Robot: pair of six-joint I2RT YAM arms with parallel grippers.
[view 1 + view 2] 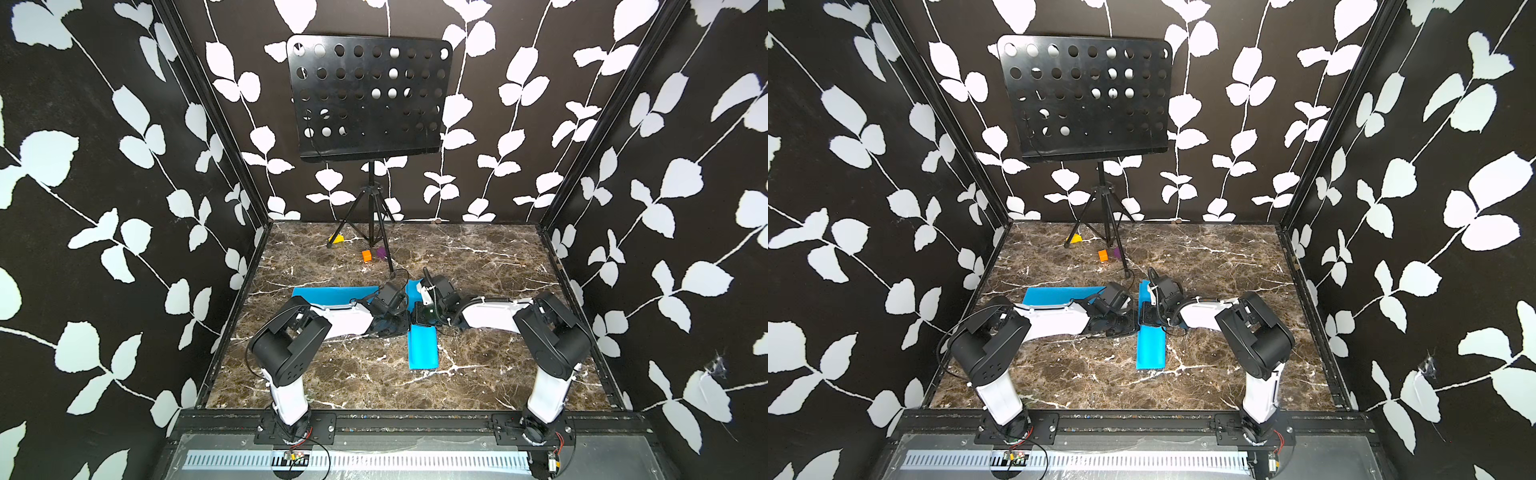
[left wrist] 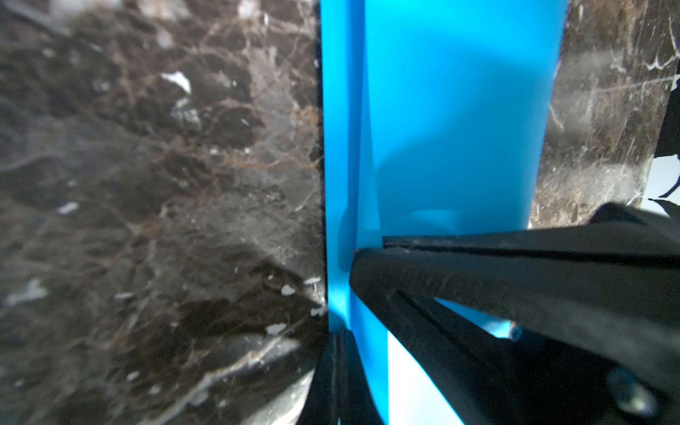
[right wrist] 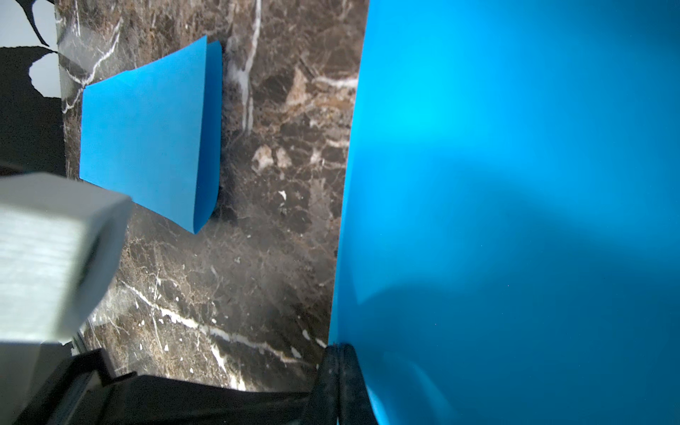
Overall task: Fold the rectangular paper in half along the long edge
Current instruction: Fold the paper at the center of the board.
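Surface: dark brown marble table point(image 1: 498, 257) with white veins, inside a booth of black walls point(image 1: 83, 208) printed with white leaves.
Left fingers: the left gripper point(image 2: 336, 368) has its jaws pressed together, and the tips stand at the left edge of the blue paper point(image 2: 460, 110). I cannot tell if a layer is pinched between them.
Right fingers: the right gripper point(image 3: 338, 368) is closed too. In the left wrist view its black fingers point(image 2: 478, 272) lie across the sheet and reach near that same edge.
Blue paper: it lies in the middle of the table in both top views point(image 1: 423, 349) point(image 1: 1151, 349), long side running near to far. The near half is free; the grippers cover the middle part. Two layers show along its left edge.
Arms: both reach low over the table from the near rail and meet at the centre.
Second blue sheet: it lies flat point(image 1: 332, 293), to the far left of the grippers, partly under the left arm and apart from the first one.
Far side: a black music stand point(image 1: 365, 95) on a tripod, with a yellow block point(image 1: 337, 238), an orange block point(image 1: 366, 255) and a purple block point(image 1: 381, 251) by its legs.
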